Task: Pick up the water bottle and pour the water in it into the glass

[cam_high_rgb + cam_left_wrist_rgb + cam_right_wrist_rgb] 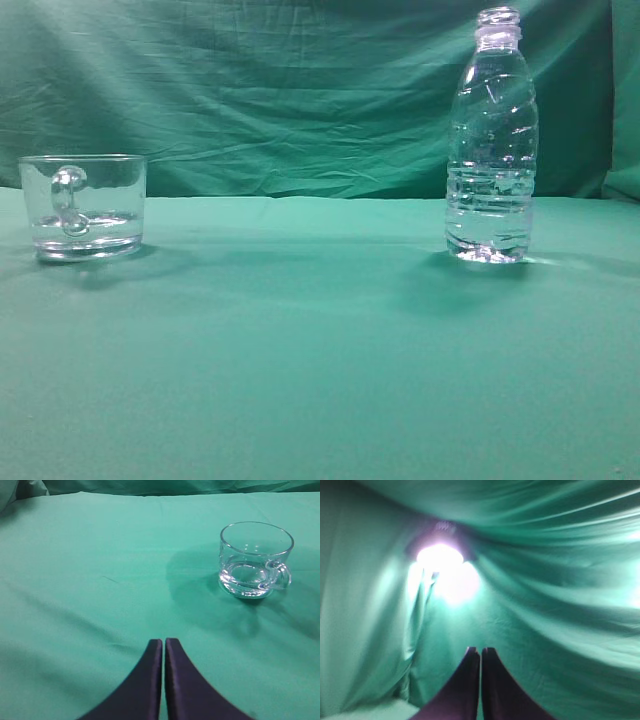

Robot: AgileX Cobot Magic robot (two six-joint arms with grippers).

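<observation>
Both end effector bases are cut off at the lower frame edges; a glaring light (440, 557) blurs the right wrist view's upper left.

Green cloth (300, 380) covers the table; a bright lamp (440, 557) glares against draped green fabric.

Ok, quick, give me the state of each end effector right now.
Left end effector: closed, holding nothing, over bare cloth near the glass.
Right end effector: closed, holding nothing, facing the green backdrop.
</observation>
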